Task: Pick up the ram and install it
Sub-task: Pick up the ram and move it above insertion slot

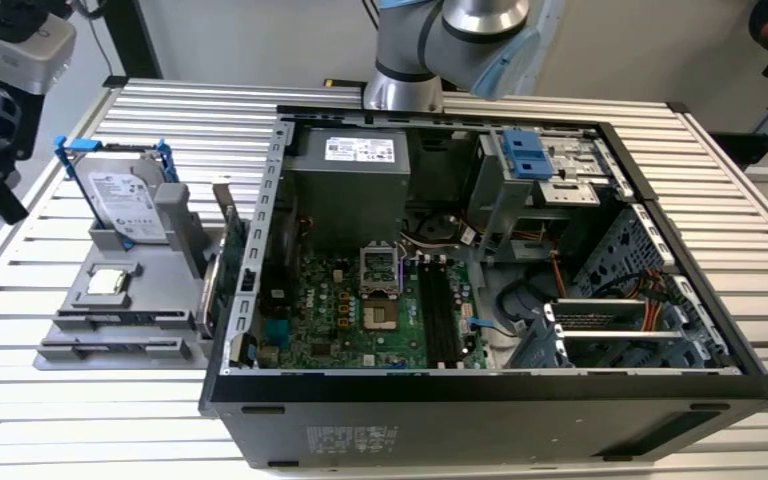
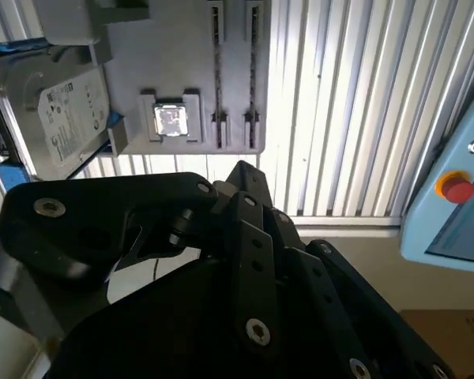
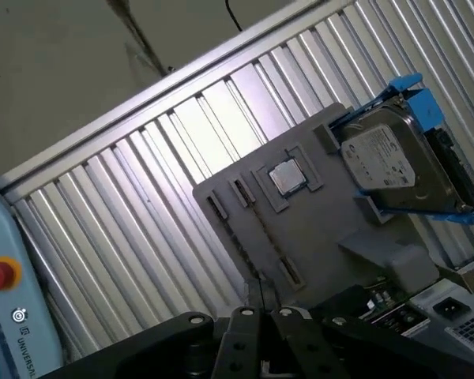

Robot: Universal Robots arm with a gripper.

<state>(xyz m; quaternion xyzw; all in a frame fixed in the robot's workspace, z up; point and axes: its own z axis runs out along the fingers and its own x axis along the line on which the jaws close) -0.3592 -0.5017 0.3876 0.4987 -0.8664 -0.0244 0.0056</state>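
Observation:
My gripper (image 1: 1, 195) hangs high at the exterior view's left edge, off to the side of the grey parts holder (image 1: 117, 300). In both wrist views the black fingers (image 2: 245, 178) meet at their tips (image 3: 261, 300) with nothing visible between them, so the gripper looks shut. The ram is in view. The holder's two long narrow slots (image 2: 218, 71) each hold a ram stick. The open computer case (image 1: 491, 390) lies at the centre, its motherboard (image 1: 344, 320) showing dark memory slots (image 1: 435, 310).
On the holder stand a silver hard drive in a blue frame (image 1: 124, 200) and a small square chip (image 1: 108, 283). A green card with a metal bracket (image 1: 228, 265) stands between holder and case. A teach pendant with a red button (image 2: 457, 189) lies off the slatted table (image 1: 744, 200).

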